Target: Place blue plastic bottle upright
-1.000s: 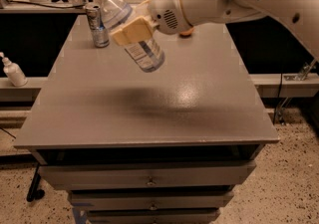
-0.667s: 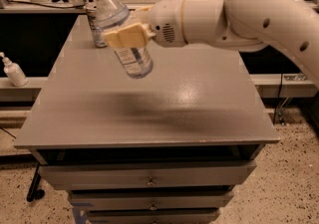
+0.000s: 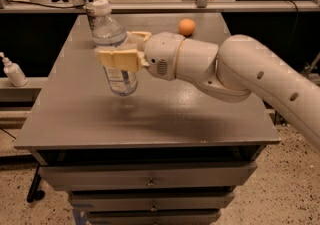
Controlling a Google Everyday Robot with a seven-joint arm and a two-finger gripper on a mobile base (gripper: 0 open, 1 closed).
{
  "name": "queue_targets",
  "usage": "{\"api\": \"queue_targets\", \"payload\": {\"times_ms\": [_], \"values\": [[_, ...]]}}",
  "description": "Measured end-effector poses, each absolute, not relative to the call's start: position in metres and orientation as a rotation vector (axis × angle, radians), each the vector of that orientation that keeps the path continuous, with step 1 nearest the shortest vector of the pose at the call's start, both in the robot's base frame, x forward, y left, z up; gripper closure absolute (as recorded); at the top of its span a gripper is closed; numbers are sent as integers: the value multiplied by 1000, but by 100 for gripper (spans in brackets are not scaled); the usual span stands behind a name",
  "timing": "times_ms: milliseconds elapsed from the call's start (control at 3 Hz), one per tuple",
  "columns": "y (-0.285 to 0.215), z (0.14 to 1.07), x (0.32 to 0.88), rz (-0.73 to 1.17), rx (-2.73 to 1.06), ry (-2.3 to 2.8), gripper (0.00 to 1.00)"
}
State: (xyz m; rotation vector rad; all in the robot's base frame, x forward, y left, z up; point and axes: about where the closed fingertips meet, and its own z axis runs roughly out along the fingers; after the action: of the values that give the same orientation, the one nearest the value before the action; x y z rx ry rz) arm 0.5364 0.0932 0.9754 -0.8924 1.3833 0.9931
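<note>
The blue plastic bottle (image 3: 114, 44) is clear with a white cap and a pale label. It hangs nearly upright, cap slightly to the left, just above the grey table (image 3: 150, 114) at its left middle. My gripper (image 3: 121, 51) reaches in from the right and is shut on the bottle's middle, with a tan finger (image 3: 117, 59) across its front. The bottle's base is a little above the tabletop.
A small orange ball (image 3: 186, 27) lies at the back of the table. A white pump dispenser bottle (image 3: 13, 70) stands on a low ledge to the left. The table has drawers below its front edge. The slim can is hidden behind the bottle or out of view.
The bottle has swung from a strong tilt to nearly upright, and my gripper has carried it left and lower toward the tabletop. The arm now stretches across the table from the right.
</note>
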Motion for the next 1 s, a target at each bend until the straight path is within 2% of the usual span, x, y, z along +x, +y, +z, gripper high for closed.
{"api": "queue_targets", "payload": {"times_ms": [667, 1000], "values": [[97, 944, 533, 954, -950, 1305, 100], [96, 932, 533, 942, -989, 1305, 82]]}}
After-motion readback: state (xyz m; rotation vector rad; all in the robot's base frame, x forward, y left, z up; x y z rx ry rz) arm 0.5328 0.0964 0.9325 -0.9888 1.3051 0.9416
